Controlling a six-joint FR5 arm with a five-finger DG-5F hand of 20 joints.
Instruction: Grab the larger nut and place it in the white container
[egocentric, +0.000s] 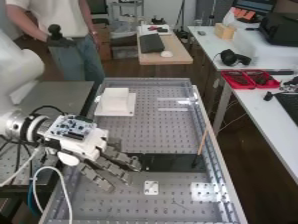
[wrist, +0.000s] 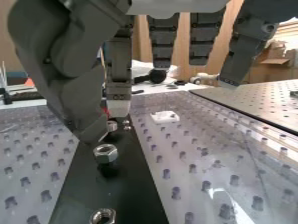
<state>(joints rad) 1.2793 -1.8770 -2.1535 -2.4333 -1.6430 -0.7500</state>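
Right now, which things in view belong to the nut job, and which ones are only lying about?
For the job:
- hand
- metal nuts on black strip
- white container

Lying about:
- small white plate
- thin brown stick
- red trays

Shiny metal nuts (wrist: 105, 153), smooth dark strip (wrist: 100, 192), glossy clear plastic sheet (wrist: 199, 139), matt white container (egocentric: 115, 104)

From above, the high view slants down along the worktop (egocentric: 146, 135); the wrist view looks across it, close (both share the black strip (egocentric: 171, 163)).
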